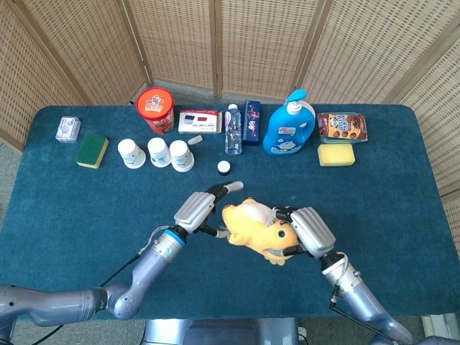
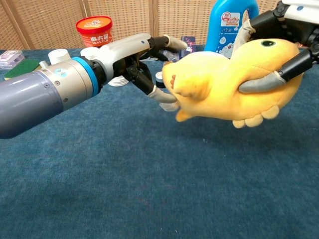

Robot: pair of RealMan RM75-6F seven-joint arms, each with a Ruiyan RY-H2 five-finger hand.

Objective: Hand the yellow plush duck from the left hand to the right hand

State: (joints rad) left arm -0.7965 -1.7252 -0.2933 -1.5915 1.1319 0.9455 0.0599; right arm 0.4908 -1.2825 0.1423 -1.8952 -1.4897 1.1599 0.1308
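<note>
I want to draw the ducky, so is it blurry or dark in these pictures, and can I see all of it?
In the chest view the yellow plush duck is sharp and evenly lit, with only a soft shadow on the blue table below; the right hand covers part of it. In the head view it is small but clear, with no glare.

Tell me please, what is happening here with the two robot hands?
The robot is passing a plush duck from hand to hand above the table. The right hand grips the duck around its head end. The left hand has its fingers spread at the duck's tail end and appears to hold nothing, so the duck now hangs from the right hand.
</note>
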